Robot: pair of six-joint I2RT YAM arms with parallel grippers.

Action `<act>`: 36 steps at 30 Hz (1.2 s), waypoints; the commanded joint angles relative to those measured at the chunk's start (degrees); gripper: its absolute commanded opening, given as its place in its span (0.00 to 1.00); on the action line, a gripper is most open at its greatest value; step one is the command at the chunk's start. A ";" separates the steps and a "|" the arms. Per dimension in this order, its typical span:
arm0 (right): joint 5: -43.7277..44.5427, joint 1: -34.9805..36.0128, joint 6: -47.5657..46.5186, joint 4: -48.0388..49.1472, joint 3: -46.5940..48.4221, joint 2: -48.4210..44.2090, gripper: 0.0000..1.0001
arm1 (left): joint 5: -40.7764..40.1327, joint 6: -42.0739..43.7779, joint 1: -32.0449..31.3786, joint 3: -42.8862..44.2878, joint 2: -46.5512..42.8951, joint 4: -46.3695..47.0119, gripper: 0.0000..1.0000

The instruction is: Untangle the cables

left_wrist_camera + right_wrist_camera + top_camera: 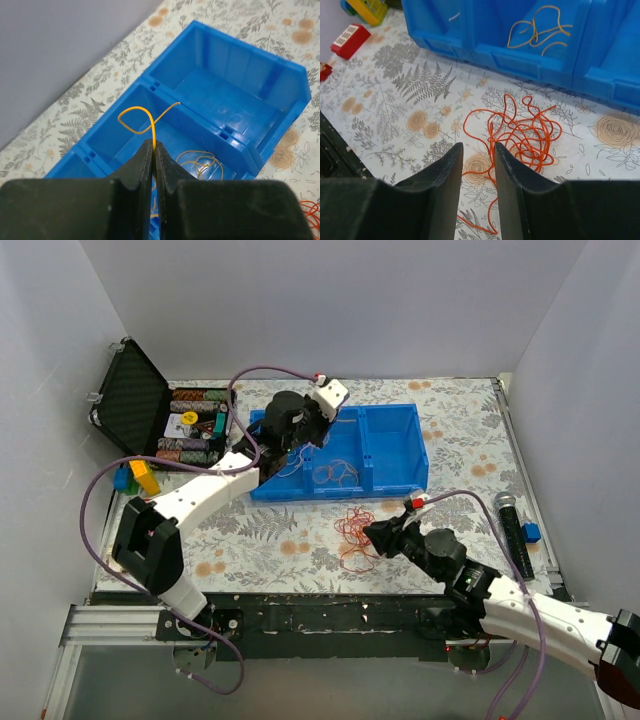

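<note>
The left gripper (pixel 153 147) pinches one yellow cable (pixel 152 132) over the blue bin (pixel 282 95), likely to sort it there. The right gripper (pixel 479 150), slightly open, hovers above the red cables (pixel 520 135) tangled on the table (pixel 420 85).

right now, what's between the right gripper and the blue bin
A loose red cable tangle lies between the right gripper and the blue bin, clearest in the right wrist view.

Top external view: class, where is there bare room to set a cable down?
Bare: the blue plastic bin's right compartment, and the floral tablecloth left of the red wire tangle. Crowded: that tangle beside the right tool.
</note>
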 commanded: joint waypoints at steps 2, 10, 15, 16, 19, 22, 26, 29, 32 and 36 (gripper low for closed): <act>2.90 0.39 0.75 -4.93 1.17 -6.13 0.40 | 0.49 -1.14 0.38 0.41 3.41 3.64 0.00; 4.13 0.39 0.75 -6.60 2.58 -6.31 0.41 | 0.68 0.44 0.55 4.53 11.07 3.38 0.00; 5.36 0.39 0.58 -7.57 2.76 -7.19 0.42 | -0.38 0.97 0.55 6.47 13.35 0.22 0.27; 5.88 0.39 0.49 -7.83 2.93 -7.28 0.43 | -0.55 1.05 0.64 6.99 13.53 -0.05 0.39; 6.76 0.39 0.40 -8.27 3.37 -7.10 0.45 | -1.78 0.35 0.64 6.83 13.27 -1.81 0.67; 7.38 0.39 0.23 -8.45 3.90 -6.58 0.45 | -1.61 0.00 0.55 6.74 11.87 -2.33 0.83; 8.17 0.48 0.31 -8.71 4.43 -5.96 0.47 | 4.70 0.70 0.55 5.95 8.01 -4.09 0.87; 9.05 0.39 0.58 -9.23 4.52 -5.79 0.47 | 18.29 4.72 0.55 1.57 3.09 -7.86 0.88; 10.98 0.48 1.28 -10.81 4.95 -6.05 0.47 | 31.05 13.85 -0.76 -5.54 -2.53 -14.18 0.87; 11.60 0.39 1.63 -11.70 5.13 -6.75 0.47 | 33.38 29.06 -5.85 -17.41 -7.73 -17.98 0.76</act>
